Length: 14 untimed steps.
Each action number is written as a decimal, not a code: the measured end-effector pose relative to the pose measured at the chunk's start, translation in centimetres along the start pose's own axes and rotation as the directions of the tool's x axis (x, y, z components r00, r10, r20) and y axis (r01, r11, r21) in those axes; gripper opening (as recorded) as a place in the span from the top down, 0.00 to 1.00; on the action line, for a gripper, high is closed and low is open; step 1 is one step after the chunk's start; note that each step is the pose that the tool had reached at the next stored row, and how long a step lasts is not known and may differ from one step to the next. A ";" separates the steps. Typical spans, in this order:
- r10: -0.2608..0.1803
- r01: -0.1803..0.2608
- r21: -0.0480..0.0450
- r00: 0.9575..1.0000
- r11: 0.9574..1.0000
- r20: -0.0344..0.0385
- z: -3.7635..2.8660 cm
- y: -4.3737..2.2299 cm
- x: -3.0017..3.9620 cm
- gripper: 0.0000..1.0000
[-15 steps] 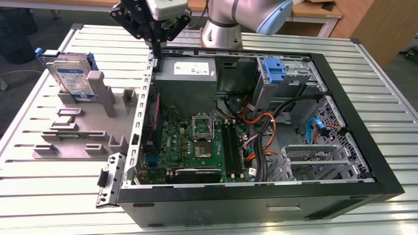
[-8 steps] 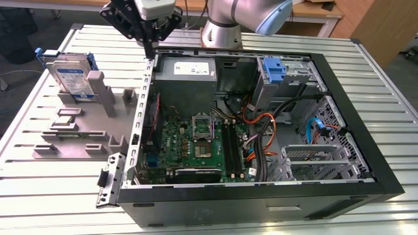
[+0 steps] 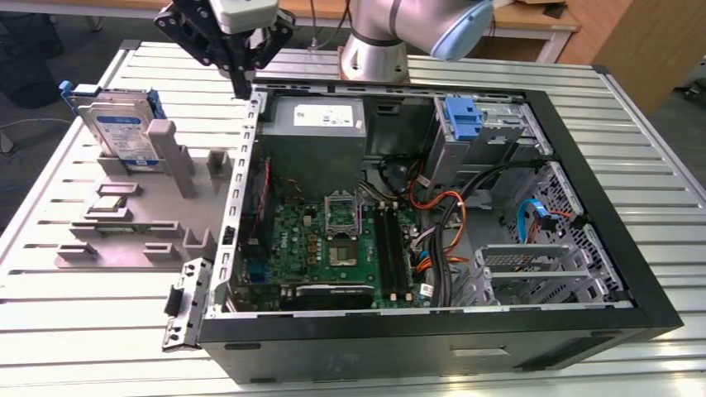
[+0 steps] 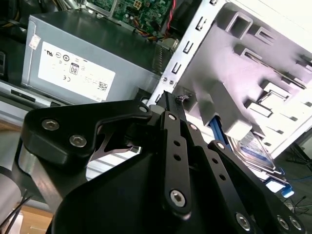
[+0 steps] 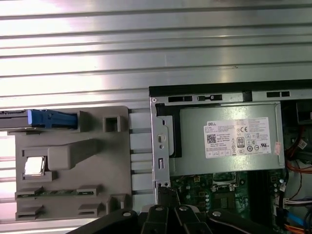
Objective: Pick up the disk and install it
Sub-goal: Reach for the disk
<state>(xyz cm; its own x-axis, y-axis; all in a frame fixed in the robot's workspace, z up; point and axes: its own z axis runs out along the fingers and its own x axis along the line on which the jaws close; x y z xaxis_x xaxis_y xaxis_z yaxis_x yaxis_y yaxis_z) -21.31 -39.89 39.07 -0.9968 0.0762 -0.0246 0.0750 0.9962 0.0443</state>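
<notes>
Exterior view's got the gripper (image 3: 238, 89) hanging over the far corner of the open PC case (image 3: 441, 318), on the exterior view's left, right above the edge of the side wall next to the power supply (image 3: 314, 120). Fingers look pinched together to a point with nothing between them, so it's closed and empty. Both wrist views show the same thing: black linkages meeting at one tip over that case edge.

The disk (image 3: 116, 128) isn't picked up. It's standing upright on its edge in a slot at the far end of the grey fixture tray (image 3: 155, 211), which sits on the slatted metal table (image 3: 88, 331) just beside the case on the exterior view's left. You can see the white-and-blue label facing out and the blue bracket around the edge. It's clearly apart from the gripper, no contact. In the first wrist view you get the disk (image 5: 51, 118) edge-on, mostly the blue bracket.

Also on the tray: a small square chip (image 3: 111, 205), lying flat nearer than the disk.

Inside the case there's the green motherboard (image 3: 331, 248), a blue latch piece (image 3: 464, 120) at the far side, and an empty-looking metal drive cage (image 3: 530, 265) near the exterior view's right.
</notes>
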 end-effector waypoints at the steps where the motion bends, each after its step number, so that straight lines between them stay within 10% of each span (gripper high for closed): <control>1: 0.000 0.000 0.000 1.000 1.000 0.000 0.00 -0.02 0.18 0.90; 14: 0.000 0.000 0.000 1.000 1.000 0.000 0.01 -0.18 2.29 0.90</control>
<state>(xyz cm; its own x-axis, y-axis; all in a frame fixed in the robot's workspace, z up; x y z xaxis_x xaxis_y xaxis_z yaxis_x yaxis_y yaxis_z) -23.61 -39.89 39.00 -0.9968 0.0762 -0.0246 0.0751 0.9962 0.0444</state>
